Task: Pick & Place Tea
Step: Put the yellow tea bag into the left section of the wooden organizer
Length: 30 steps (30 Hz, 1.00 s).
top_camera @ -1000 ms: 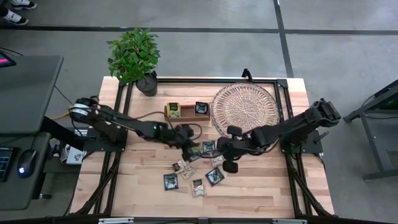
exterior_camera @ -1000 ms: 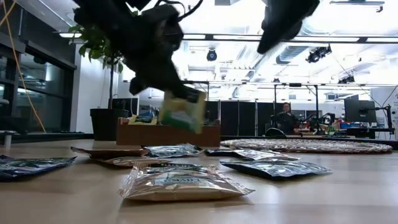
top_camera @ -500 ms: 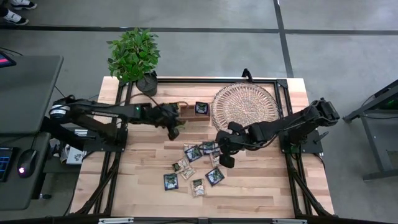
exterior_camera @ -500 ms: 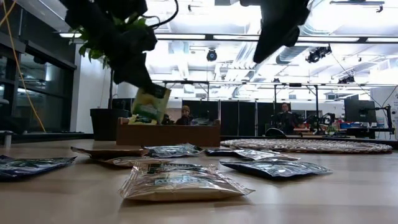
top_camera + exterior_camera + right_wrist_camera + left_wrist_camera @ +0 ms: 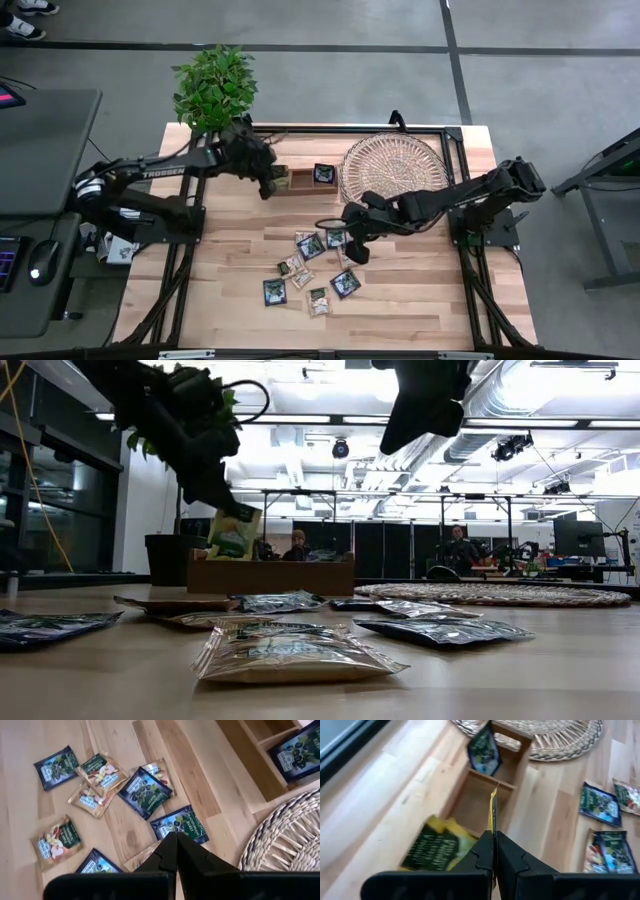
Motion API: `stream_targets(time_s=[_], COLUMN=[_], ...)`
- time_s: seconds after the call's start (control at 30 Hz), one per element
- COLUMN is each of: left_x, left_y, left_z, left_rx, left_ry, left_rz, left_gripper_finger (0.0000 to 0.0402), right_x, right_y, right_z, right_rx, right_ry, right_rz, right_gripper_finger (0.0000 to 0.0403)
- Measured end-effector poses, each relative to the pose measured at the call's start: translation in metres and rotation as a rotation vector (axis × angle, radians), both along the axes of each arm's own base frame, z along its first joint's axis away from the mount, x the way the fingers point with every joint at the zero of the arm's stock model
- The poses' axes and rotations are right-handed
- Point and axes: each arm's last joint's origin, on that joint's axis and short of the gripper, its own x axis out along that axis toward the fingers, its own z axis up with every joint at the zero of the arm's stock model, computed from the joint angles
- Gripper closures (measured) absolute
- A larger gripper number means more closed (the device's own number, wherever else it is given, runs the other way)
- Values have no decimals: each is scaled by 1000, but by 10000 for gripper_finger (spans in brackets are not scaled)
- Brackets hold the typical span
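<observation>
Nearest us in the low view, a beige sachet (image 5: 295, 652) lies flat on the wooden table (image 5: 400, 310), with more dark and beige sachets (image 5: 312, 270) scattered behind it around the table's middle. Above that loose cluster we see the right gripper (image 5: 352, 248) hanging in the air, its fingers pressed together on nothing; its wrist view looks straight down on several navy sachets (image 5: 145, 793) and several beige ones lying among them on the boards. Farther back, we find the left gripper (image 5: 268, 183) raised over the left end of the narrow wooden box (image 5: 300, 180), its fingers closed edge-on upon a yellow-green sachet (image 5: 493, 810). That sachet hangs from the fingertips, tilted, just above the box's rim in the low view (image 5: 235, 534). Below it, another yellow-green sachet (image 5: 434, 851) sits in the box's end compartment, the middle compartment shows bare wood, and a navy sachet (image 5: 484, 755) stands in the compartment nearest the round wicker tray (image 5: 396, 172). Beyond the box, a potted plant (image 5: 215, 92) stands at the table's far left corner.
</observation>
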Motion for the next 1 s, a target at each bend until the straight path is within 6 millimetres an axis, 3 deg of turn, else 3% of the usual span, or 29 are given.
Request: stream_targets(time_s=[0.4,0.67,1.0], left_x=[-14,-18,-21], left_y=[31,30,29], left_z=[-5,-30,-39], left_rx=[-46,-42,-51], left_ry=[-39,-87,-56], left_rz=[-61,-49,-21], left_gripper_finger=[401,401,401], right_x=[3,4,4], right_y=[-2,-4,-6], right_z=[3,3,3], right_rx=[-38,-37,-33], right_ry=[-51,-57,-58], right_rz=[-38,-59,-70], right_gripper_finger=[399,397,398])
